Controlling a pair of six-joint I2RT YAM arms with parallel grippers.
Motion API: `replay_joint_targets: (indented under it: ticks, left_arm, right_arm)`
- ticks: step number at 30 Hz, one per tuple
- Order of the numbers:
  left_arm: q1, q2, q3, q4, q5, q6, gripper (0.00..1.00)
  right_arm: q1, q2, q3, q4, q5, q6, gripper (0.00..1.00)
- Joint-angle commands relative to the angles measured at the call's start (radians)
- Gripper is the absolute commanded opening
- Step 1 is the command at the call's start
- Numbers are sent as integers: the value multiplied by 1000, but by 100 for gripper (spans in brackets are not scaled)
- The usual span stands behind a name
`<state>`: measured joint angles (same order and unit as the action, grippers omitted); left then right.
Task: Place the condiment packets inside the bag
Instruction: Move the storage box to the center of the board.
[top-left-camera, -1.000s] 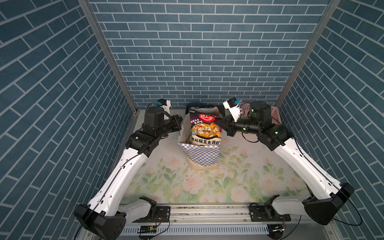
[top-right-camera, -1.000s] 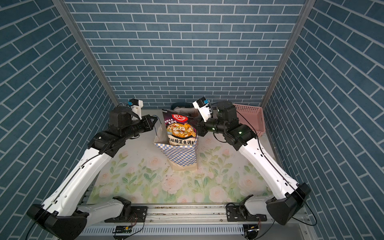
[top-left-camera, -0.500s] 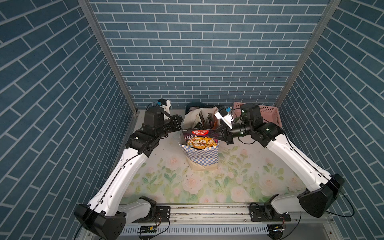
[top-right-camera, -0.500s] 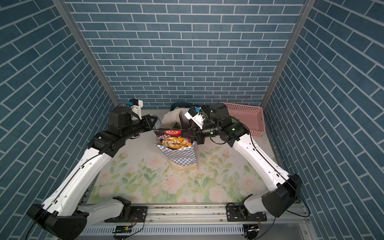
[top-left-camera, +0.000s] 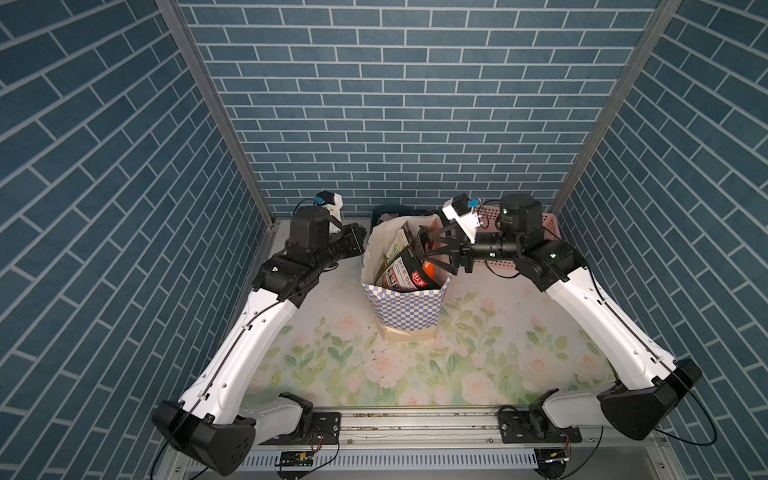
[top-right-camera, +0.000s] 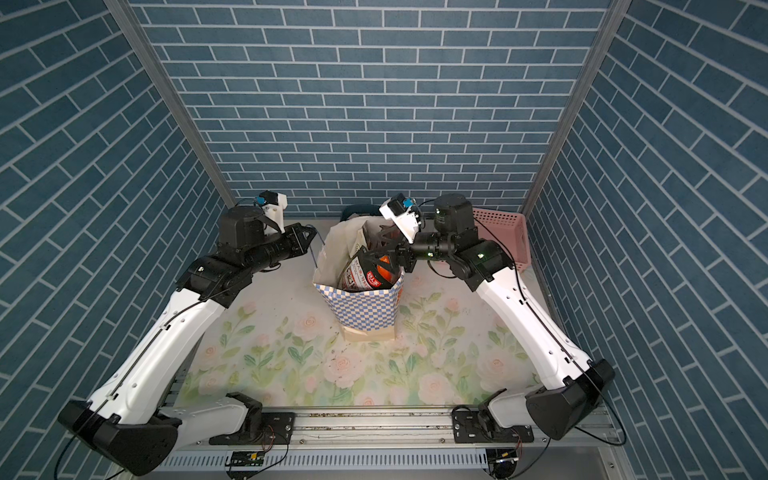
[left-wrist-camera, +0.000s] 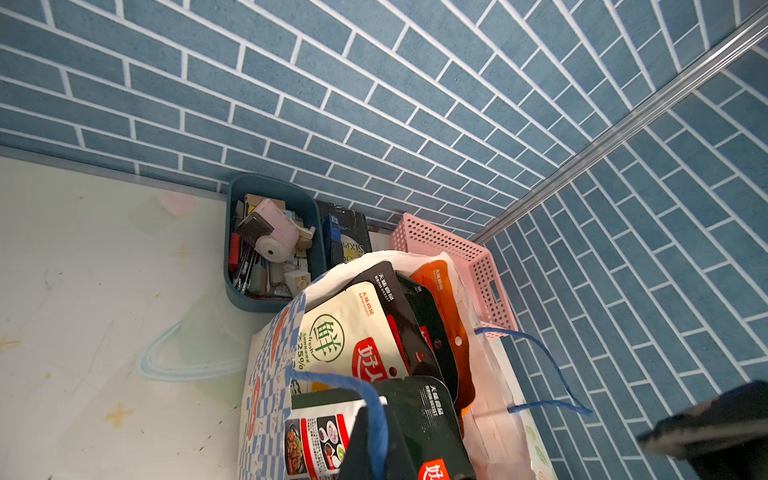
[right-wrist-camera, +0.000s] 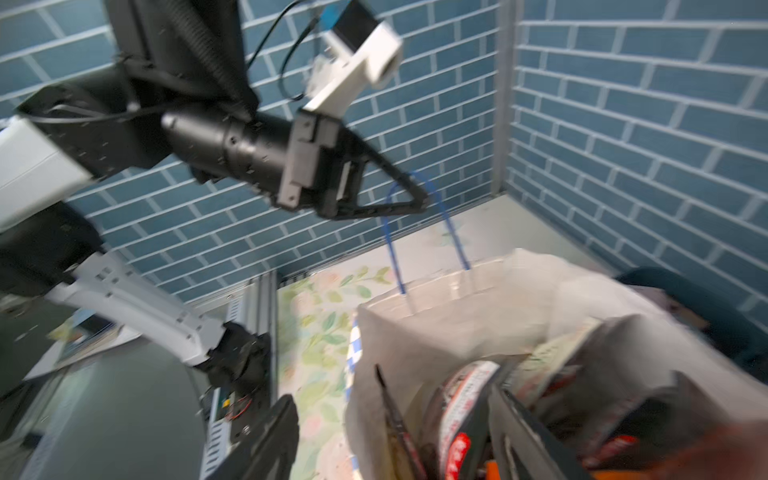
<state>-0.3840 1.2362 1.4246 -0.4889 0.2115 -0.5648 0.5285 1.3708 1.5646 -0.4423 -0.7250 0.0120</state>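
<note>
1. the bag (top-left-camera: 405, 309) stands upright toward the back of the floral table (top-left-camera: 332, 365), with its mouth open; both top views show its checkered front.
2. the condiment packets (left-wrist-camera: 374, 332) sit inside the bag, standing on edge and leaning against one another, with their tops below the rim.
3. among them, a cream-white packet (left-wrist-camera: 345, 332) leans beside darker ones, and an orange packet (left-wrist-camera: 440, 286) stands against the bag wall on the pink basket's side.
4. a black packet (top-left-camera: 409, 276) with a red logo lies tilted at the front of the bag's mouth, below the rim.
5. the left gripper (right-wrist-camera: 415, 199) has its jaws together, pinched on the bag's blue cord handle (right-wrist-camera: 392, 232), which runs taut up from the rim.
6. the right gripper (top-left-camera: 426, 249) hangs over the bag's mouth with its jaws spread wide and nothing between them; the right wrist view is blurred, so i cannot tell whether a finger brushes the black packet below.
7. the bag's other handle (left-wrist-camera: 552, 365) hangs loose on the far side.
8. a dark teal bin (left-wrist-camera: 232, 249) full of small odds and ends and a pink basket (left-wrist-camera: 457, 249) stand behind the bag, against the back wall.
</note>
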Motion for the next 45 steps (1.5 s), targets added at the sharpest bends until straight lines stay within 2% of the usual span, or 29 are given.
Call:
replay_joint_targets:
  ticks: [1,4,6,10,18,23,27,40,42,45]
  left_arm:
    - [2,-9,73,96,13,9,0]
    - [3,-17,106,68,-60,32,0]
    - [5,-19,120,28,-111,46,0]
    - [7,-44,87,-10,-132,56,0]
    - [7,-117,-13,-12,-143,65,0]
    - [7,-117,-19,-11,-124,74,0]
    - [7,-124,-39,-10,-128,76,0]
    - [8,-126,-53,0,-127,71,0]
    - [9,-128,-53,-3,-126,70,0]
    - [9,-131,-50,-10,-131,71,0]
  right_arm:
    - [-161,-15,-4,48,228,173,75]
    - [-304,33,-46,6,405,248,75]
    - [-363,103,-65,-13,456,222,77]
    - [-443,285,-46,-2,530,193,85]
    - [-514,677,222,21,643,237,88]
    - [-513,922,467,-53,579,234,88]
    - [-512,1032,597,-102,537,237,85]
    - [-493,1157,599,-88,455,241,76]
    - [-492,1168,590,-93,448,243,71]
    - [-489,1145,537,-104,451,243,55]
